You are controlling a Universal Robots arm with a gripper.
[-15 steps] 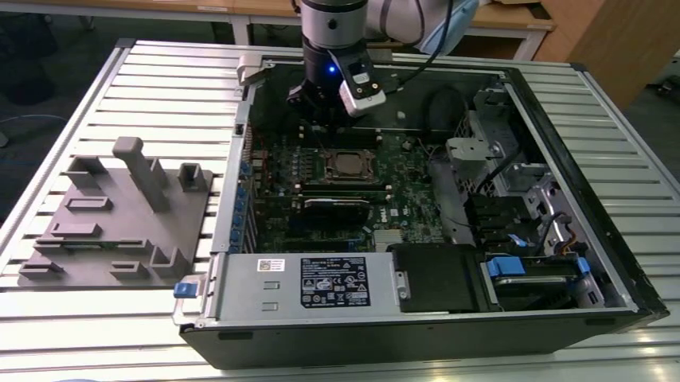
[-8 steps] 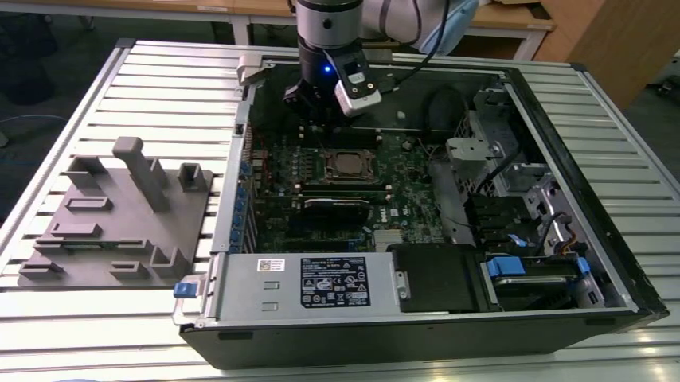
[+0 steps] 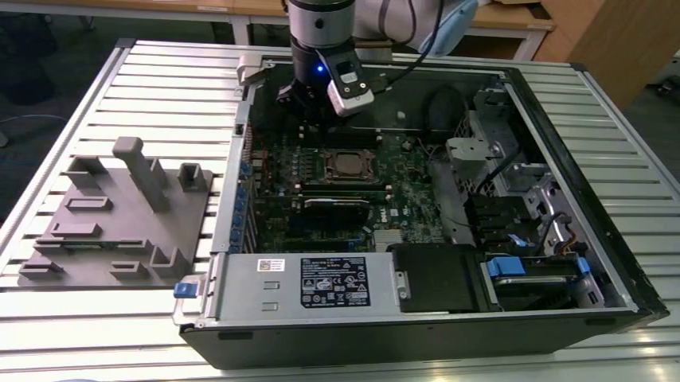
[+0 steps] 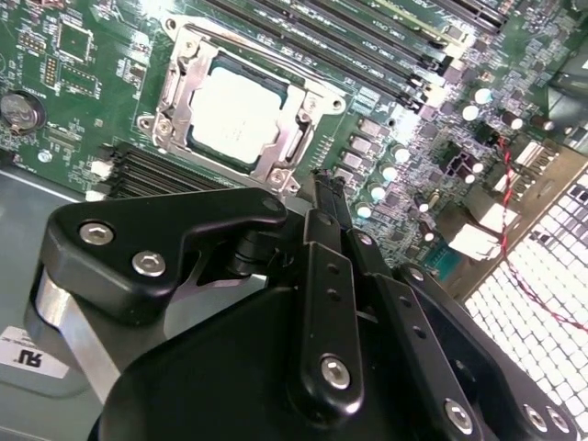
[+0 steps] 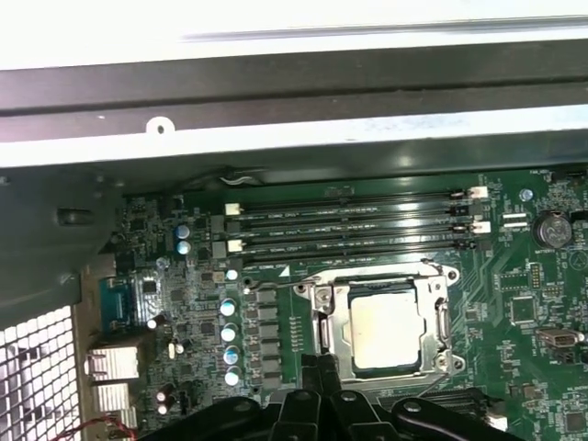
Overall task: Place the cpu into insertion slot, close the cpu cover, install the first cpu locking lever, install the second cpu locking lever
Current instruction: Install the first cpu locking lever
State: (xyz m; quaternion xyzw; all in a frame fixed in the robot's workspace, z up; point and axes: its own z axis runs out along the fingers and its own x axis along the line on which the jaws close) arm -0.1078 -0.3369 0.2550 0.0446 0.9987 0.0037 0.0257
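The cpu (image 4: pixel 237 108) (image 5: pixel 386 331) lies flat in the insertion slot (image 3: pixel 345 165) on the green motherboard, its silver top showing. The cpu cover (image 4: pixel 176 81) (image 5: pixel 338 323) lies down around the chip as a metal frame. My gripper (image 4: pixel 326 188) (image 5: pixel 322 366) hangs just above the board beside one edge of the socket, fingers together with nothing between them. In the exterior view the gripper (image 3: pixel 314 115) is over the back part of the open case, behind the socket. I cannot tell how the locking levers stand.
Long black memory slots (image 5: pixel 349 230) run beside the socket. The case's rear wall (image 5: pixel 294 83) is close behind. A white-labelled power supply (image 3: pixel 308 282) and drive bays (image 3: pixel 531 278) sit at the case's front. A grey fixture block (image 3: pixel 117 223) stands at the exterior view's left.
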